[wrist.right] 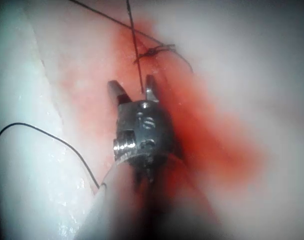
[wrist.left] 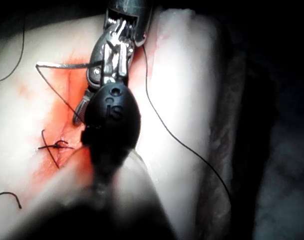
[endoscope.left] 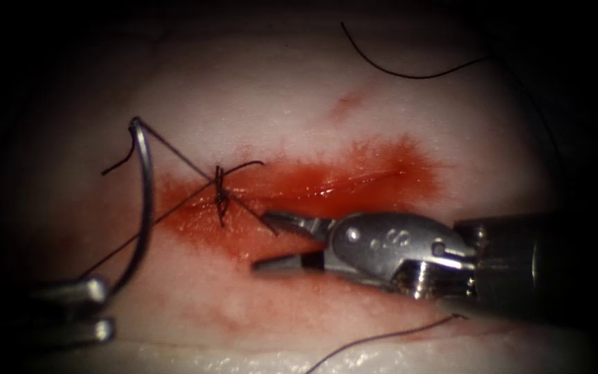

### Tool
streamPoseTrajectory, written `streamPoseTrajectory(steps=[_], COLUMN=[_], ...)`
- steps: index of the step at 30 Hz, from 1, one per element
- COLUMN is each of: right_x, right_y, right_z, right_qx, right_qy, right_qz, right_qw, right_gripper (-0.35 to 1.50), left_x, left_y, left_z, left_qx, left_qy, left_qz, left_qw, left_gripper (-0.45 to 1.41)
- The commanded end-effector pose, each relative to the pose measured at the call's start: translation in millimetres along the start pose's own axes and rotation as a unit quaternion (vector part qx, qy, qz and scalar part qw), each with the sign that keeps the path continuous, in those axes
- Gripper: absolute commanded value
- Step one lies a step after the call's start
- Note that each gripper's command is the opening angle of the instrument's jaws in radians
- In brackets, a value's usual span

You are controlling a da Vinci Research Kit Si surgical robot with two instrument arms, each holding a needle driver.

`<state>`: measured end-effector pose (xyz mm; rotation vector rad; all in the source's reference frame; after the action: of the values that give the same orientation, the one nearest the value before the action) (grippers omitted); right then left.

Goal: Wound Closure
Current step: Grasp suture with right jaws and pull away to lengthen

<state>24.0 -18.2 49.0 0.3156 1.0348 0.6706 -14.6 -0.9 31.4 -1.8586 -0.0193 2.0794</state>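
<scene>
Looking down from the endoscope, your right tool (endoscope.left: 264, 242) hangs with jaws spread and empty just beside the knot (endoscope.left: 221, 195) on the cut (endoscope.left: 354, 181), red fluid (endoscope.left: 382, 166) around it. Your left tool (endoscope.left: 102, 308) pinches the curved steel needle (endoscope.left: 145, 208) near its point end, clear of the tissue (endoscope.left: 264, 104), left of the cut; thread (endoscope.left: 174, 154) runs from its tail to the knot. Your left wrist view shows the knot (wrist.left: 57, 145) beside the dark tool. Your right wrist view has thread (wrist.right: 136, 50) running between the spread jaws.

- Supporting surface: the tissue (endoscope.left: 264, 90), pale, with red fluid (endoscope.left: 354, 180) spread along the cut (endoscope.left: 340, 185) at centre frame.
- A knotted stitch (endoscope.left: 220, 190) sits at the cut's left end.
- Loose thread (endoscope.left: 410, 69) lies at upper right; another strand (endoscope.left: 382, 337) along the bottom edge.
</scene>
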Motion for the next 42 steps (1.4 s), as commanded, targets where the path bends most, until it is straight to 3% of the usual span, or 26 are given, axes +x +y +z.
streamPoseTrajectory(steps=[1,3,4,12,17,25,30,34,36,37,38,39,40,41,42], right_x=[-0.6,-0.6,-0.5,-0.5,-0.8,1.6,5.0,6.6,7.1,7.7,7.7,7.9,8.1,8.2,8.2], right_y=[-0.3,-0.3,-0.3,-0.9,-3.2,-10.3,-17.3,-20.1,-20.3,-19.4,-19.4,-18.9,-18.1,-16.6,-16.6], right_z=[1.0,1.1,1.2,0.8,-0.9,-5.0,-6.5,-6.5,-6.4,-6.2,-6.2,-6.1,-6.1,-6.2,-6.2], right_qx=[0.0,0.0,-0.001,-0.016,-0.007,0.027,0.06,0.074,0.074,0.068,0.068,0.065,0.061,0.056,0.056], right_qy=[-0.001,-0.001,-0.003,-0.026,-0.037,-0.012,0.012,0.02,0.031,0.038,0.038,0.038,0.041,0.045,0.045], right_qz=[-0.001,-0.001,-0.001,-0.002,0.002,0.03,0.041,0.042,0.019,-0.047,-0.047,-0.065,-0.08,-0.095,-0.095], right_qw=[1.0,1.0,1.0,1.0,0.999,0.999,0.997,0.996,0.997,0.996,0.996,0.995,0.994,0.993,0.993], right_gripper=[0.15,0.09,-0.35,-0.35,-0.35,-0.35,-0.35,-0.35,-0.35,0.34,0.34,0.73,0.98,1.11,1.11], left_x=[-0.5,-0.5,-0.5,-1.3,-2.7,-4.3,-3.6,-2.6,-2.0,-1.3,-1.3,-1.1,-0.9,-0.4,-0.4], left_y=[0.1,0.1,0.1,0.2,1.1,5.5,8.7,10.0,10.0,9.5,9.5,9.1,8.6,6.8,6.8], left_z=[0.6,0.6,0.6,0.6,1.2,0.1,-1.3,-2.7,-3.3,-3.9,-3.9,-4.1,-4.4,-5.1,-5.1], left_qx=[-0.001,-0.001,-0.001,-0.001,0.0,-0.003,-0.001,-0.003,0.0,0.003,0.003,0.007,0.012,0.028,0.028], left_qy=[0.001,0.001,0.001,0.001,0.001,-0.001,-0.005,-0.007,-0.011,-0.015,-0.015,-0.015,-0.014,-0.014,-0.014], left_qz=[0.0,0.0,0.0,-0.002,-0.022,-0.038,-0.035,-0.034,-0.036,-0.04,-0.04,-0.046,-0.048,-0.043,-0.043], left_qw=[1.0,1.0,1.0,1.0,1.0,0.999,0.999,0.999,0.999,0.999,0.999,0.999,0.999,0.999,0.999], left_gripper=[-0.45,-0.45,-0.45,-0.45,-0.45,-0.45,-0.45,-0.45,-0.45,-0.45,-0.45,-0.45,-0.45,-0.45,-0.45])
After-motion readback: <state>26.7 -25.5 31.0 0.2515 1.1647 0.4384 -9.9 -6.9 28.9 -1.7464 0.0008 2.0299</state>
